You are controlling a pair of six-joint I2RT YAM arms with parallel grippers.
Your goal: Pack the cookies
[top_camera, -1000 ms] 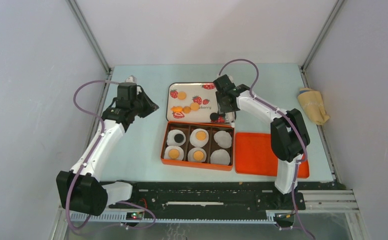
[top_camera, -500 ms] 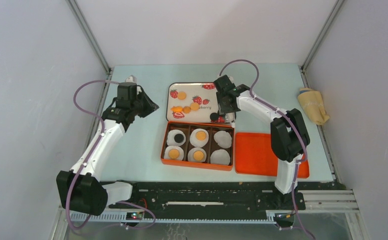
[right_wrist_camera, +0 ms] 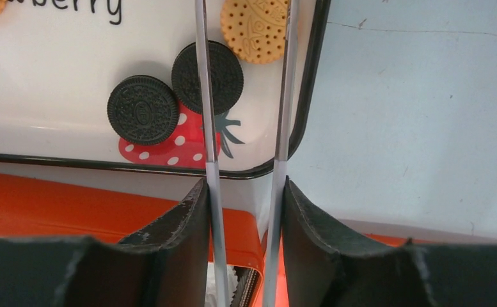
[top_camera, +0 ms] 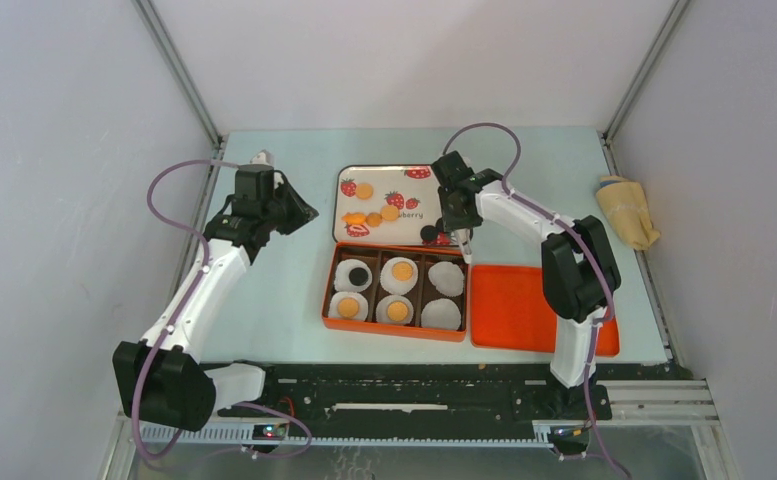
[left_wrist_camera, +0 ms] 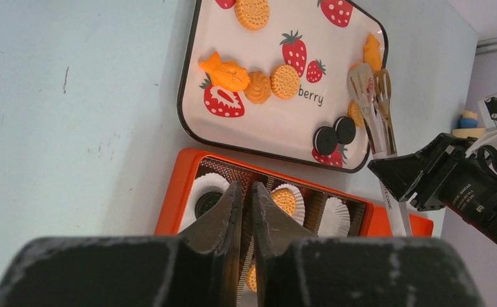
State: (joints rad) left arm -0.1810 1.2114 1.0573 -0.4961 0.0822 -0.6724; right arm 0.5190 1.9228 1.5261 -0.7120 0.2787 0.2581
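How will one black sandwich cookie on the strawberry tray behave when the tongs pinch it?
Probably stiff and light: the black sandwich cookie is a small flat disc. On the glossy tray it may slide before the thin tongs catch its rim. Hard squeezing might crack it.

Cookies (top_camera: 390, 212) on tray (top_camera: 416, 184); tray behind box (top_camera: 327, 292).

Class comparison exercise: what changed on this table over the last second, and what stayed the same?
The right pincer, gripping the tongs, edged slightly to the right; nothing was picked up or dropped. The left pincer, tray, box and cookies stayed put.
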